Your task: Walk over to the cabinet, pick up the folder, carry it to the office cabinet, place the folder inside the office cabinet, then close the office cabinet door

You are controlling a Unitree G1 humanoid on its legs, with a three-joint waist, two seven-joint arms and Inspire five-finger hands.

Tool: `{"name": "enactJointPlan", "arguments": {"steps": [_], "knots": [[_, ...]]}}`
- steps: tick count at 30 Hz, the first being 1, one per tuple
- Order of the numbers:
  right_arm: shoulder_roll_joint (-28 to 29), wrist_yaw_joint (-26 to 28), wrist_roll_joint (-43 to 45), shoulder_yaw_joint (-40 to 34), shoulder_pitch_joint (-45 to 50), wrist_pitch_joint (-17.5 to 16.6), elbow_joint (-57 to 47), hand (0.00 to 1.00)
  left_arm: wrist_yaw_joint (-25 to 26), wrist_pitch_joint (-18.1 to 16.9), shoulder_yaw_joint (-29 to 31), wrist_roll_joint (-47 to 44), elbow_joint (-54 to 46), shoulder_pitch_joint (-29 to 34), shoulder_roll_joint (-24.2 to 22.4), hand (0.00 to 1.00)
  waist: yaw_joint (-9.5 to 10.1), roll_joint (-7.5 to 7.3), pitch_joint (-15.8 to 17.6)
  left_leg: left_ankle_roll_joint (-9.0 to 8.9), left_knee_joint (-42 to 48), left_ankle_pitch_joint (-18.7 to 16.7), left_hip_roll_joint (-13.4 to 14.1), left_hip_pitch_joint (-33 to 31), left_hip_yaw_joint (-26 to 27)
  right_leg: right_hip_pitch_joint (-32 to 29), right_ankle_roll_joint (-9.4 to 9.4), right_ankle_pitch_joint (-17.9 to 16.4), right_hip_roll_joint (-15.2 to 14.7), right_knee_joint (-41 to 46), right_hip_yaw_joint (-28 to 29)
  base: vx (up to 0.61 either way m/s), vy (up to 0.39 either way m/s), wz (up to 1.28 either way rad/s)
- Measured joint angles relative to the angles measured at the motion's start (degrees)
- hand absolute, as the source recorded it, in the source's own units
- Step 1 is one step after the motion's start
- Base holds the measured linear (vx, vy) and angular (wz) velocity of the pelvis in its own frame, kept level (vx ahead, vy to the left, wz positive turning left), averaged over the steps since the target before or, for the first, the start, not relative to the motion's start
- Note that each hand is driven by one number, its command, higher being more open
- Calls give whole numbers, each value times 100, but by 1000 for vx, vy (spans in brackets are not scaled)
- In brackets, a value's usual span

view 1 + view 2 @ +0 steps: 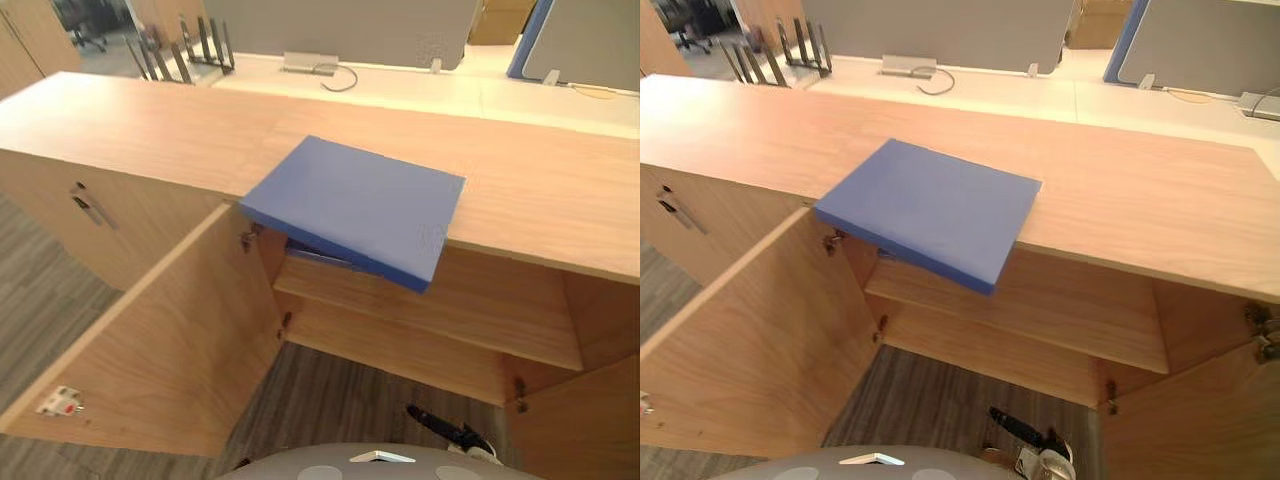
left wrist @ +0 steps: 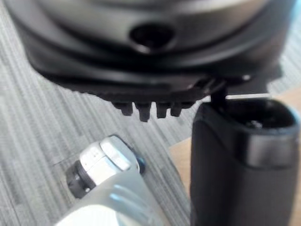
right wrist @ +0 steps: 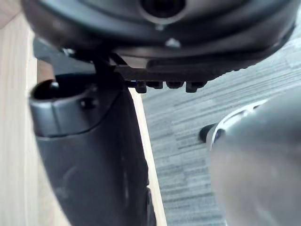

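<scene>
at the bench [image 1: 560, 200] edge the folder [image 1: 355, 205] overhangs the open office cabinet [image 1: 450, 320]; left robot hand [image 2: 141, 47] and right robot hand [image 3: 94, 155] hang relaxed, empty. pickup looks next: reach up, grip it.

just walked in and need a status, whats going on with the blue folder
Nothing is holding the blue folder; it lies on the cabinet top, its near corner hanging out over the open shelf. The left door stands open. The left hand and right hand hang above the carpet, empty.
</scene>
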Motion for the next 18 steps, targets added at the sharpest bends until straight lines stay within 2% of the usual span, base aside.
{"name": "enactJointPlan", "arguments": {"steps": [2,5,6,7,8,10,11,13,15,16,17,18], "knots": [[2,-50,133,-153,50,-5,4,100,11,0,-65,2,-2,-4,7,100,-22,41,-20,-15,-66,32,51,40,15,119,-41,51,87,-143,-41,110,-119,6],[14,-56,160,-244,28,-11,39,100,-7,-1,-244,29,-11,-66,64,100,-116,32,-10,-22,-24,36,-11,114,79,343,-20,155,88,-380,-78,53,-7,9],[66,-54,272,-245,21,-25,33,100,-21,-5,-326,55,-28,-87,100,100,-159,-2,-2,-22,116,37,-78,122,133,481,-6,200,48,-492,-51,5,35,-1],[153,-45,328,-247,23,-31,30,100,-51,-8,-373,57,-80,-112,170,100,-165,-107,43,-20,377,38,-158,99,138,633,4,244,-8,-606,-21,0,0,0],[186,-45,327,-249,35,-31,31,100,-62,-10,-391,57,-133,-109,197,100,-163,-122,67,-20,518,38,-188,64,138,696,1,255,-19,-674,6,-32,-10,3],[322,-47,323,-251,59,-29,13,100,-86,-25,-394,51,-312,-129,274,100,-166,-319,106,-14,1318,38,-220,-224,148,941,-45,252,-16,-909,36,-34,-40,8],[348,-51,322,-253,90,-37,-32,100,-96,-22,-391,46,-357,-130,276,100,-153,-341,140,26,1766,40,-175,-384,252,1024,-58,245,6,-952,39,-75,-53,4],[355,-55,324,-271,124,-50,-128,100,-95,-15,-389,8,-352,-165,251,100,-147,-297,210,158,2276,75,-97,-512,467,1169,-76,233,27,-965,47,-75,-45,0],[342,-56,321,-279,177,-73,-248,100,-97,-14,-390,1,-351,-235,200,100,-135,-236,292,215,2770,55,-99,-686,470,1243,-101,217,-7,-941,72,-43,2,-1],[270,-64,315,-281,176,-98,-289,100,-103,-15,-396,4,-355,-265,142,100,-146,-157,345,203,3115,-321,-248,-800,470,1269,-106,211,-46,-914,96,-50,123,-12],[179,-63,325,-302,178,-113,-326,100,-119,-18,-444,7,-355,-283,25,100,-150,33,436,222,3096,-638,-653,-849,554,1251,-76,227,-69,-910,217,-40,150,-19],[164,-62,329,-320,180,-114,-375,100,-121,-15,-492,11,-343,-270,-8,100,-159,90,445,344,2942,-735,-708,-824,751,1216,-39,250,-67,-908,253,-40,163,-19]]}}
